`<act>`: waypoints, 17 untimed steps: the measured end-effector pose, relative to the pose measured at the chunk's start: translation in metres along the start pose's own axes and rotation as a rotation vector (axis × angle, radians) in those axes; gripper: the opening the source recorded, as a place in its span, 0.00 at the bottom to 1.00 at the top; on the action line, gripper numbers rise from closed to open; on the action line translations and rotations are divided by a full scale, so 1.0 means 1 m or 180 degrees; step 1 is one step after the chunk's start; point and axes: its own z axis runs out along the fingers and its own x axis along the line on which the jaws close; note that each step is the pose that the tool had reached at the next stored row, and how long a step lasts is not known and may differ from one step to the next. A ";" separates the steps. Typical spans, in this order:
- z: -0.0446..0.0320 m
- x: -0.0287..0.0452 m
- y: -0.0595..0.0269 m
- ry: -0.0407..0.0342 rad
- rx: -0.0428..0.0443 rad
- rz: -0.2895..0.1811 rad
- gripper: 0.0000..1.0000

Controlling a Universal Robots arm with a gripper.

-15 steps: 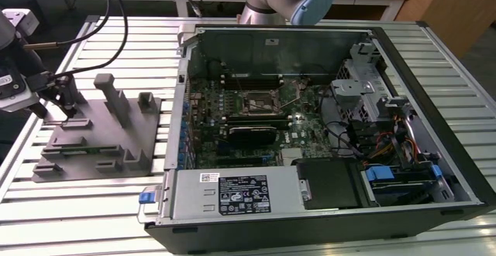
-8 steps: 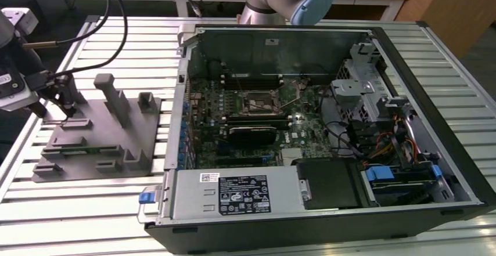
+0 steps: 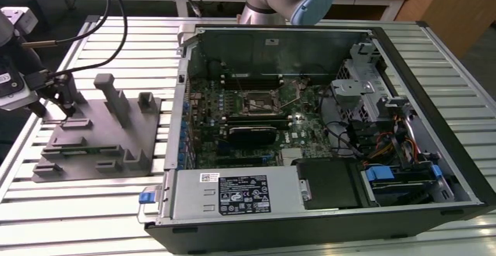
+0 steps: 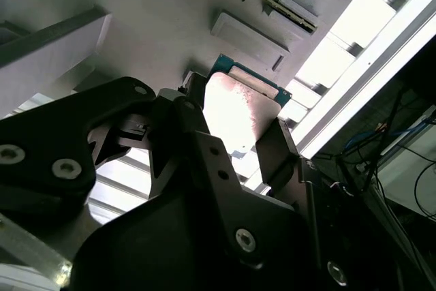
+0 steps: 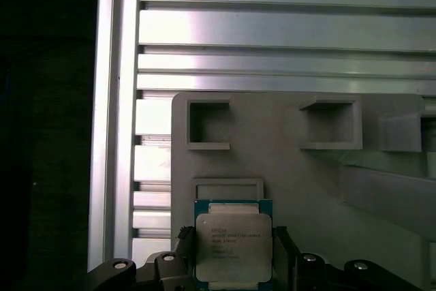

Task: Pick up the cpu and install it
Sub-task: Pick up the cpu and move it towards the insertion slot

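The tool is clamped on the cpu, with a finger against each of two opposite edges. It holds the cpu over the grey fixture at 9 o'clock in the exterior view. The open case and its socket sit on the desk from centre to 3 o'clock, well apart from the cpu.

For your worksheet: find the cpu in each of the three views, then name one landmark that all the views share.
Exterior view: the cpu is too small to make out; the tool stands over the fixture at the exterior view's left.
First wrist view: cpu gripped in the tool, beside a fixture recess.
Second wrist view: cpu between the tool's sides, face shining.
Shared landmark: the grey fixture.
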 end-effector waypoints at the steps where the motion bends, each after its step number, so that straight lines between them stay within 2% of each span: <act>1: -0.0002 0.0000 0.0000 0.0000 0.0000 0.0000 0.54; 3: -0.0045 0.0000 0.0004 0.0000 0.0000 0.0000 0.54; 17: -0.0072 0.0000 0.0006 0.0000 0.0000 0.0000 0.54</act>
